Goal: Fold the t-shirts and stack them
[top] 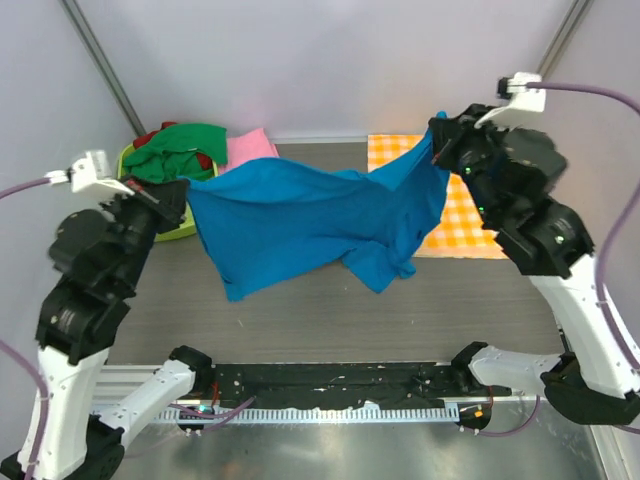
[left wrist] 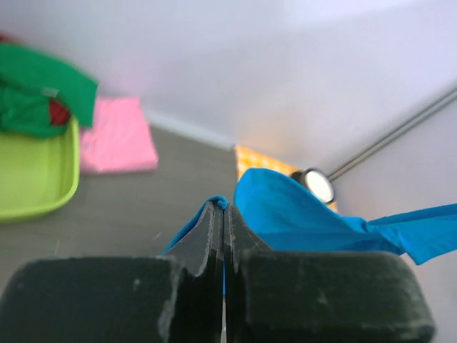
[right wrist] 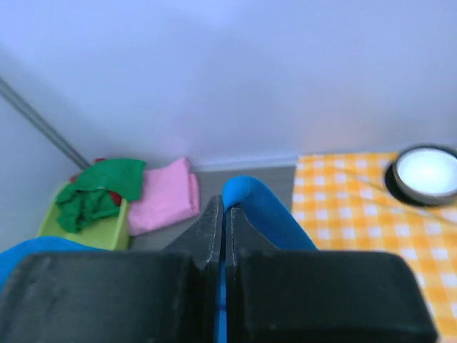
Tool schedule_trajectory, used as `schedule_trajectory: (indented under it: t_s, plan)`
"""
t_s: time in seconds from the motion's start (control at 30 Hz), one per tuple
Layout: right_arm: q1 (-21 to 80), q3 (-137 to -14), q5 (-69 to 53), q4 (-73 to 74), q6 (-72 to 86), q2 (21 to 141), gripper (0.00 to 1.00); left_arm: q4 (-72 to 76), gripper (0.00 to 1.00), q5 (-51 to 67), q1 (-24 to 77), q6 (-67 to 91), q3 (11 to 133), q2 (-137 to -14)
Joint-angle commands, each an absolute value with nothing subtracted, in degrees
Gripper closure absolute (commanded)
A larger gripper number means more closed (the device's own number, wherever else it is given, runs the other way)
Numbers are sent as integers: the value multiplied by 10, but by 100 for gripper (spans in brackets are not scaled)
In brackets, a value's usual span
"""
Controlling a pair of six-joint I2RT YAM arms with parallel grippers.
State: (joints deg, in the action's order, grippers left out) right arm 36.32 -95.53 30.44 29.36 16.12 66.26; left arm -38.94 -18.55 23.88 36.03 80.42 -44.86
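Note:
A bright blue t-shirt (top: 300,225) hangs spread between my two arms above the table. My left gripper (top: 183,187) is shut on its left corner, and blue cloth (left wrist: 300,218) pokes out past the pinched jaws of that gripper (left wrist: 223,207). My right gripper (top: 437,140) is shut on the shirt's right corner, where a blue fold (right wrist: 260,211) bulges beside its closed jaws (right wrist: 223,207). A folded pink t-shirt (top: 250,150) lies at the back. A green t-shirt (top: 178,150) is heaped over a red t-shirt (top: 205,160) in the lime bin.
A lime-green bin (top: 175,228) stands at the back left. An orange-and-white checked cloth (top: 460,215) covers the back right, with a small white-topped round thing (right wrist: 426,174) on it. Slanted metal poles (top: 100,60) rise along both side walls.

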Motion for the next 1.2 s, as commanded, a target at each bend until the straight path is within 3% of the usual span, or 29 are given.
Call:
schedule_trajectory:
  t_s: [0.0, 0.17, 0.4, 0.5, 0.7, 0.8, 0.93, 1.17]
  plan:
    - [375, -1041, 137, 315, 104, 640, 99, -367, 100, -105, 236, 292, 912, -425]
    - [374, -1121, -58, 321, 106, 578, 99, -335, 100, 22, 236, 287, 989, -380]
    - [351, -1215, -223, 238, 155, 547, 99, -267, 100, 101, 236, 294, 1073, -341]
    - [324, -1236, -264, 163, 209, 542, 99, -250, 100, 111, 236, 293, 1099, -349]
    - [222, -1317, -283, 159, 269, 571, 99, -230, 99, 137, 236, 315, 1122, -375]
    - [195, -1261, -293, 141, 288, 551, 99, -228, 100, 120, 235, 315, 1079, -366]
    - [190, -1089, -252, 121, 280, 504, 99, -199, 100, 93, 236, 320, 951, -325]
    - [190, -828, -161, 84, 252, 462, 99, -134, 100, 33, 236, 362, 619, -244]
